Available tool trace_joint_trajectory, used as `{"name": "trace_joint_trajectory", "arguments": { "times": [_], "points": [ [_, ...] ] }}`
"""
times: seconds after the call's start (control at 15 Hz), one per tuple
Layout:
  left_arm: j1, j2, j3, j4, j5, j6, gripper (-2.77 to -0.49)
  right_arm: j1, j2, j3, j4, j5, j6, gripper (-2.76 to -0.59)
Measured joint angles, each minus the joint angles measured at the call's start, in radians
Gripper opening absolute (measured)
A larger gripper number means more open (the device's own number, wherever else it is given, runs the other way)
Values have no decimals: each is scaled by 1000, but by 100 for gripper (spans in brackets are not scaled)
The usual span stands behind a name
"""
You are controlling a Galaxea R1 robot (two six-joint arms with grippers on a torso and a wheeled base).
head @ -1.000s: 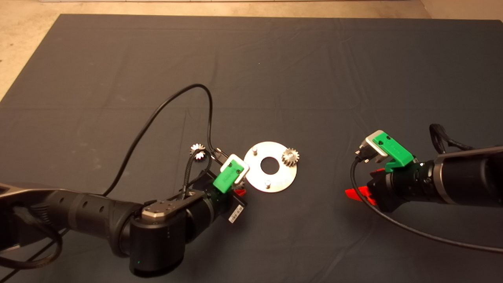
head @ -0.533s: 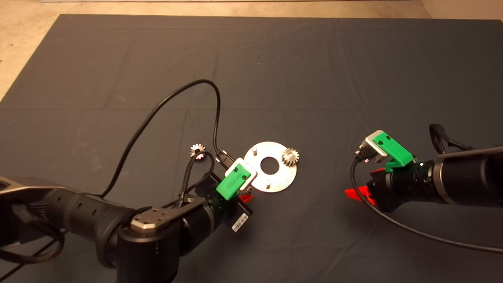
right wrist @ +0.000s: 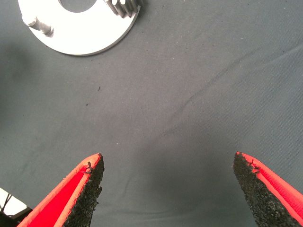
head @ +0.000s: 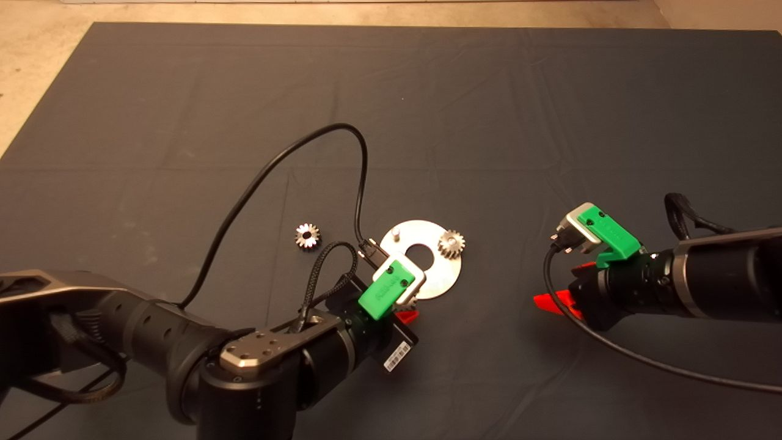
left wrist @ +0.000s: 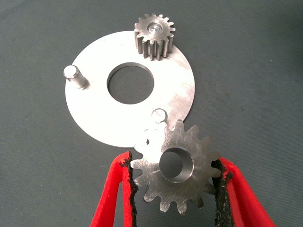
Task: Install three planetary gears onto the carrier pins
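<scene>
Round metal disc (head: 449, 278) near the middle of the dark mat (head: 183, 91), central hole open. Left gripper (left wrist: 173, 189) at the disc's near-left edge, fingers clamped on a planetary gear (left wrist: 176, 165) — gear lying flat between the black pads, its teeth overlapping the disc rim. One carrier pin (left wrist: 159, 114) just beyond the held gear's teeth, top still uncovered; in the head view this pin hidden beneath the green wrist mount (head: 391, 287). Second pin (head: 396, 234) bare, on the disc's far-left part. Second gear (head: 451, 242) already seated at the disc's right edge, upright on its pin. Third gear (head: 307, 235) loose on the mat, well left of the disc. Black cable (head: 293, 153) looping over the mat left of the disc and down to the left wrist. Right gripper (right wrist: 168, 189) well to the right of the disc — fingers spread wide, holding nothing, bare mat between them.
</scene>
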Motion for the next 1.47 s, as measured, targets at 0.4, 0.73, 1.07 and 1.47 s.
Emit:
{"name": "trace_joint_trajectory", "arguments": {
  "times": [0.4,0.73,1.07,1.47],
  "points": [
    [0,29,-79,0,2,0,-254,0,0,0,0,1,2,-133],
    [0,48,-123,1,2,0,-255,0,0,0,0,1,2,-133],
    [1,78,-150,1,3,0,-256,0,-1,0,0,1,2,-133],
    [1,101,-150,0,3,0,-256,0,-7,0,0,1,2,-133]
  ]
}}
